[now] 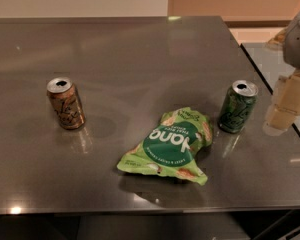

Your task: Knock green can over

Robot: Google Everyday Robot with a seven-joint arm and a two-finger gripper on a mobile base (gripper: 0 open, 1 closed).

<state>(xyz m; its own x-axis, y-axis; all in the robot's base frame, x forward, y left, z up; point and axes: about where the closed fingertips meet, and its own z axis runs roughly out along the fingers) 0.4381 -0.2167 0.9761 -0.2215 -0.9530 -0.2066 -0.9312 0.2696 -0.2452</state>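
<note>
Dark green aluminium with pale scribbled lettering, the green can [237,107] stands upright on the right of the glossy grey bench [140,59]. The cream claw [281,115] hangs just beside it, apart; how open, I cannot tell. The flat green snack bag [171,145] bears upside-down white letters. An orange-brown can [65,103] stands left.

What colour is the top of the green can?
Silver, seen in the camera view; the green can stands upright, with the gripper close beside it.
</note>
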